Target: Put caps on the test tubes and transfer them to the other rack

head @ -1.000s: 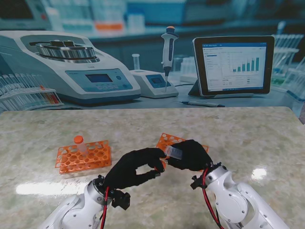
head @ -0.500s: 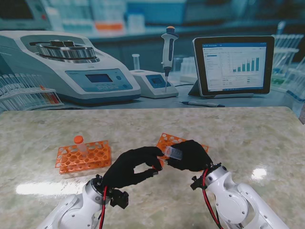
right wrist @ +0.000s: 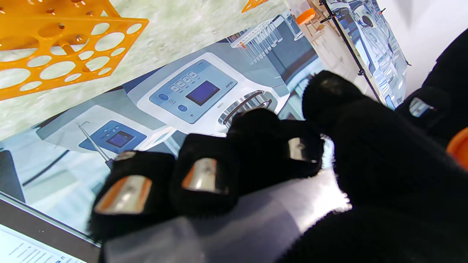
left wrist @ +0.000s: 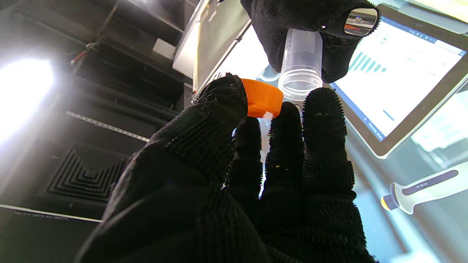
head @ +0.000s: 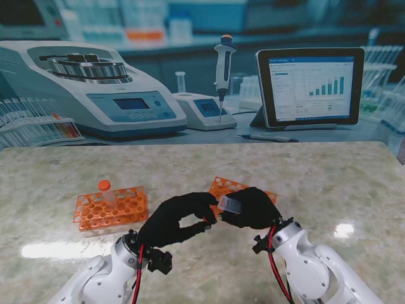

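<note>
My right hand is shut on a clear uncapped test tube, whose open mouth points toward my left hand. In the left wrist view the tube hangs from the right hand's black fingers, its threaded rim close beside an orange cap pinched between my left thumb and fingers. Cap and rim are apart. An orange rack on the left holds one capped tube. A second orange rack lies behind my right hand, partly hidden; it also shows in the right wrist view.
A backdrop picture behind the marble table shows a centrifuge, a pipette and a tablet. Both white forearms rise from the near edge, with red cables at the wrists.
My left hand has shifted slightly to the right, bringing the cap closer to the tube's mouth. The right hand and tube have barely moved.
</note>
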